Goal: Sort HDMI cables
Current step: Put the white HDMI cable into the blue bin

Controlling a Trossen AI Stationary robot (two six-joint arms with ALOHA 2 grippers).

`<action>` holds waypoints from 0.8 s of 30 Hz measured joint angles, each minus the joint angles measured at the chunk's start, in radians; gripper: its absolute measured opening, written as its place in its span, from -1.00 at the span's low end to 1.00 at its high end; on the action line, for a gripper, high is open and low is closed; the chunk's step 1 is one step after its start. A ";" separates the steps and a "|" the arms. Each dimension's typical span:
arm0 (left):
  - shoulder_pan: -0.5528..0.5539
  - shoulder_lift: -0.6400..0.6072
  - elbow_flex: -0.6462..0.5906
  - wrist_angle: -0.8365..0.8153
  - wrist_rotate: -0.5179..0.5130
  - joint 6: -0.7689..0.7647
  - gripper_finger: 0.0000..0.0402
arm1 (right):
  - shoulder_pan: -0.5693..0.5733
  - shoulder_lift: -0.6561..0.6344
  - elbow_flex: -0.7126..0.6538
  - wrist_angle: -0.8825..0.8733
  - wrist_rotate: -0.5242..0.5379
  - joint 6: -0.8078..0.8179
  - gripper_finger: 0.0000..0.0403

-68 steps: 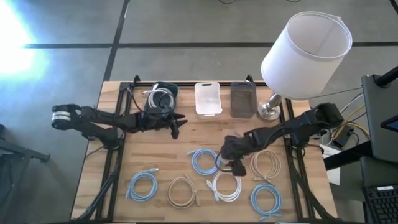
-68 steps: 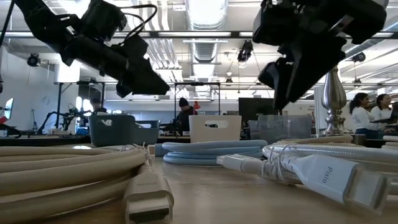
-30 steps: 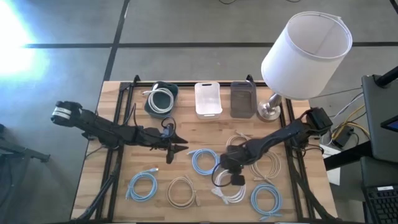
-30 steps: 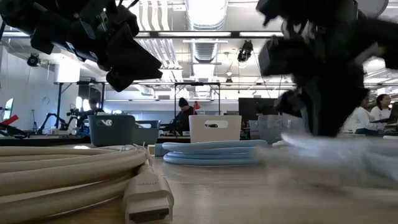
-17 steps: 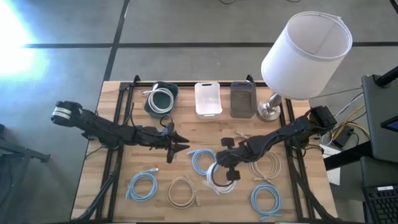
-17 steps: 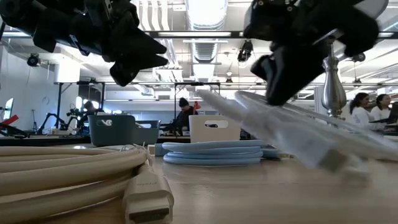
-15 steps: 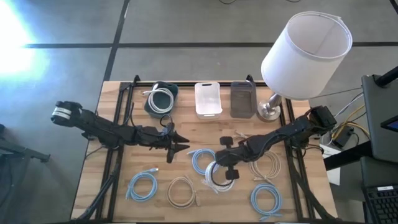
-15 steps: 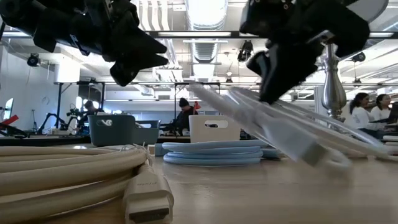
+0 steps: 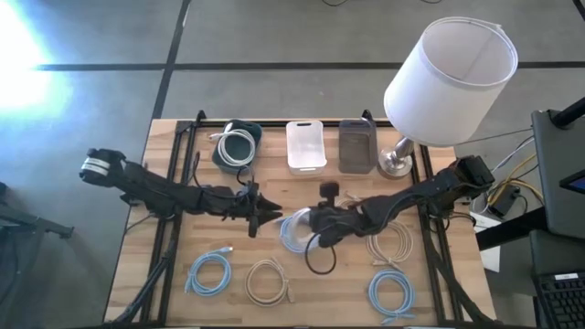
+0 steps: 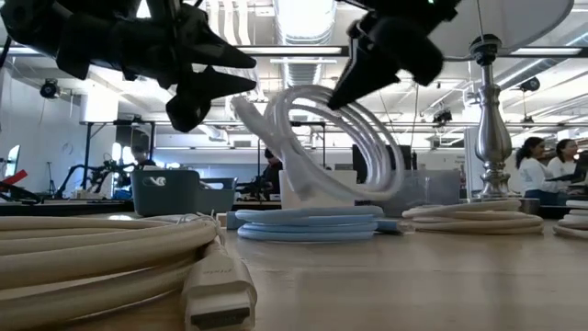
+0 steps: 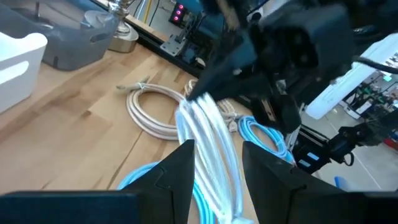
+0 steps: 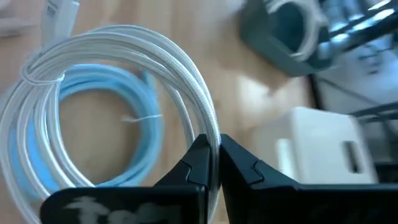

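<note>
My right gripper is over the table's middle, shut on a white HDMI cable coil that stands on edge in the air above a light blue coil lying flat on the table. My left gripper is open just left of the white coil, its fingers pointing at it. In the left wrist view the coil shows in line with the gap between them; I cannot tell whether they touch. More coils lie flat: light blue, beige, beige, light blue. My right gripper pinches the white coil's bundled turns between its two fingers at one spot on the ring. The fingers come from the table's right, slanting down, and lie across the strands. The coil hangs upright below them, clear of the light blue coil under it.
Along the far edge stand a dark bin with a white coil in it, a white bin and a grey bin. A lamp stands at the far right. A black wire loop hangs from the right arm.
My right gripper has lifted the white coil off the table near its middle and carried it up and toward the table's left, close to my left gripper. The coil has tipped from lying flat to standing on edge, clear of the table.
</note>
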 joint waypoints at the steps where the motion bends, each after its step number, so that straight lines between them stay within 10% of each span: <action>1: 0.000 0.010 0.006 -0.001 0.000 0.000 -0.31 | 0.000 0.000 0.007 0.000 0.020 -0.010 -0.93; 24: 0.001 0.237 0.185 -0.011 0.029 0.017 -0.33 | -0.027 0.000 0.007 0.000 0.023 -0.036 -0.90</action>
